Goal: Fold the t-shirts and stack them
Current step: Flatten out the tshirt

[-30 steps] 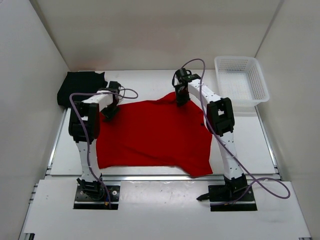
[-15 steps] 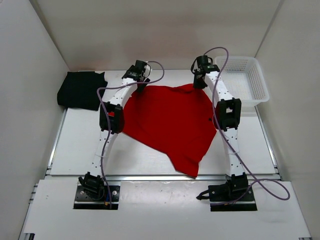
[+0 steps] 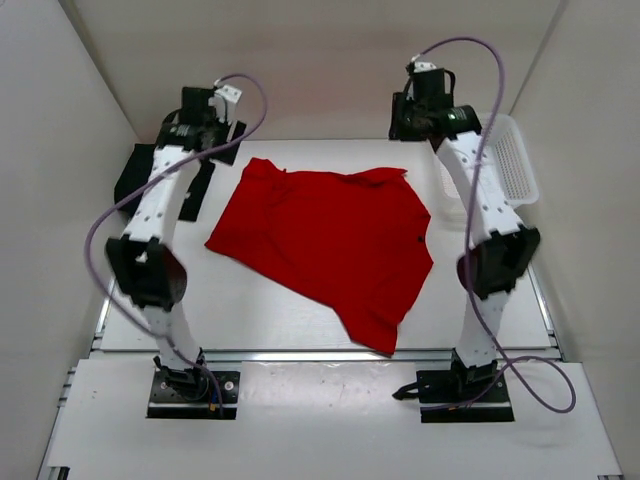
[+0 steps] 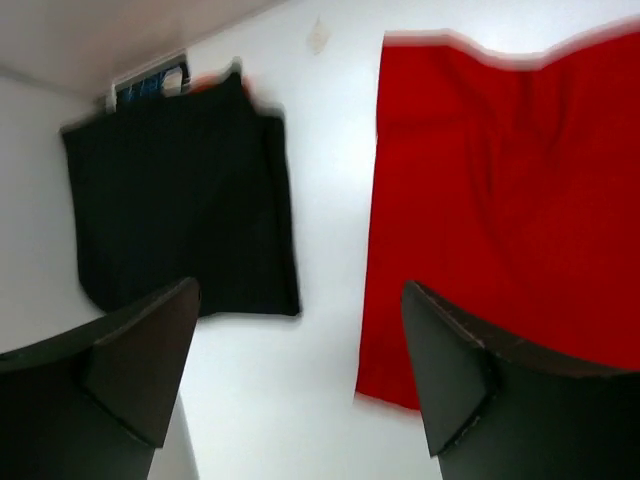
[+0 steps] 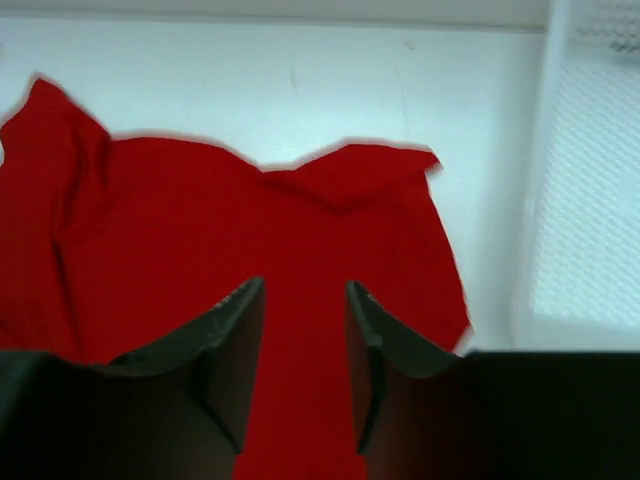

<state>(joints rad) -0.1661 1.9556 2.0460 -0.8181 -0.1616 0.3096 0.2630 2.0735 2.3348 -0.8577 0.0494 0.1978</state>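
on the table (image 3: 250, 315), red t-shirt (image 3: 330, 245) released, both jaws lifted away

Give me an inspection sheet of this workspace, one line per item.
Surface: white table, flat, no spills seen.
Job's things: red t-shirt lies spread and unfolded mid-table, its far edge rumpled; black t-shirt lies folded at the far left corner, apart from the red one; no orange one made out.
Clutter: white mesh basket at the far right, partly behind the right arm.
Claws: left claw wide open, empty; right claw narrowly open, empty, above the red t-shirt.
Cables: purple cables loop off both arms, none on the cloth.
Surroundings: white walls on three sides.
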